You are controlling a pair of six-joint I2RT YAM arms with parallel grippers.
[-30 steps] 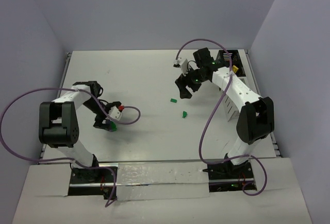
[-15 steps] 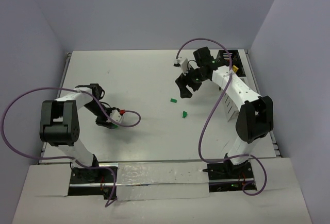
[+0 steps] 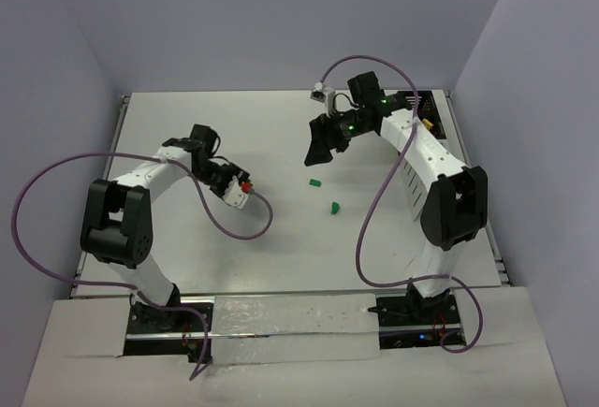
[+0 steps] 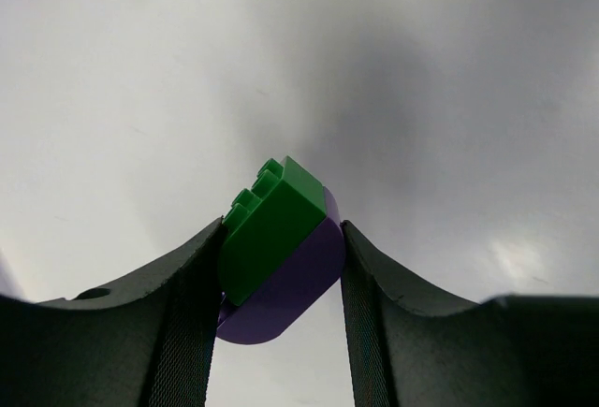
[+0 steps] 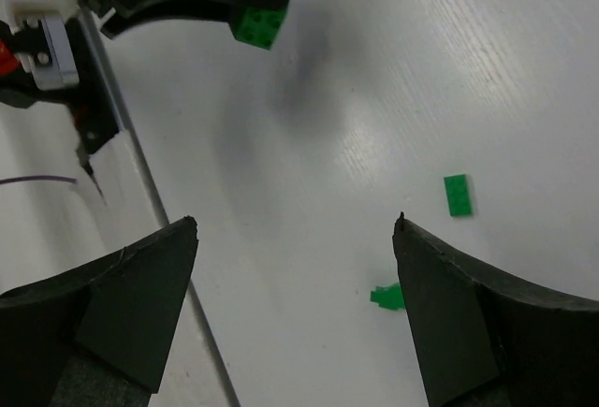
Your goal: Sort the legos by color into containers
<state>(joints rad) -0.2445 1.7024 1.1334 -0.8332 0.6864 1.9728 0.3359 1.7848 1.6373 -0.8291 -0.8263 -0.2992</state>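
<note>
My left gripper (image 4: 281, 231) is shut on a green lego (image 4: 271, 225) stacked on a rounded purple lego (image 4: 292, 285), held above the table. In the top view the left gripper (image 3: 226, 176) is left of centre. The right wrist view shows it too, with the green lego (image 5: 259, 25) between its fingers. My right gripper (image 5: 296, 225) hangs open and empty over the table; in the top view the right gripper (image 3: 318, 145) is at the back right. Two loose green legos (image 3: 315, 182) (image 3: 333, 207) lie below it. The containers (image 3: 413, 199) stand at the right edge, mostly hidden by the right arm.
The containers' black slatted end (image 3: 417, 106) holds a yellow piece (image 3: 428, 126). Purple cables (image 3: 253, 229) loop from both arms over the table, one in front of the left gripper. Walls close in the left, back and right sides.
The left gripper shut on the green and purple legos near the front left, then lifted them up and to the right. The right gripper swung slightly left and opened a little wider.
</note>
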